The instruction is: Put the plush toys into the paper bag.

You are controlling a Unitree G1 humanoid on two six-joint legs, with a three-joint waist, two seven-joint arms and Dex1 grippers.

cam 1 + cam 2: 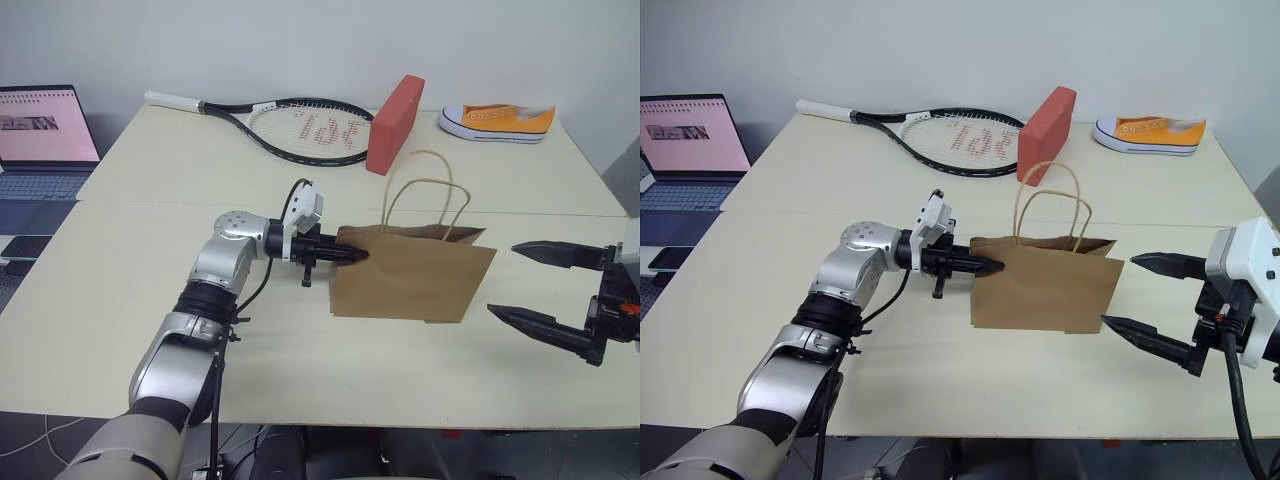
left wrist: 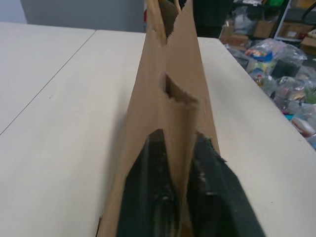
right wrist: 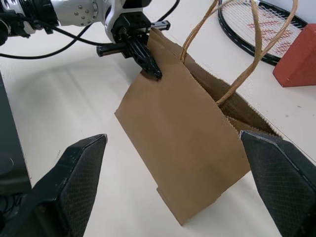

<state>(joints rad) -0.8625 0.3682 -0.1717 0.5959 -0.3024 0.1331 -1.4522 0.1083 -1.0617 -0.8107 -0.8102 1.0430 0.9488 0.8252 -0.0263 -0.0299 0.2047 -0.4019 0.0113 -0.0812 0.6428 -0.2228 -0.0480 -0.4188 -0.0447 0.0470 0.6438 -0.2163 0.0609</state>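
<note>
So right now it looks like the bag-prep step: the left gripper (image 1: 345, 256) has its two black fingers pinched on the near upper corner of the paper bag (image 1: 410, 280), one finger either side of the paper wall, as the left wrist view shows. The right gripper (image 1: 545, 290) hangs at about 3 o'clock of the bag, fingers spread wide with nothing between them, well apart from the paper. Bag's standing upright mid-table (image 1: 120, 290), plain brown kraft, crisp creases, zigzag-cut rim, thin twisted tan loop handles (image 1: 425, 200) sticking up; the mouth looks only narrowly open. I can't spot the plush toys on the table, and can't tell if any sit inside. My guess for the next move: keep the bag steady, mouth spread, so the free hand can drop something in. Paper's floppy, so it could easily tip. Further back at 12 o'clock: a red brick-shaped block (image 1: 394, 124), a tennis racket (image 1: 290, 125), an orange sneaker (image 1: 498, 121).
</note>
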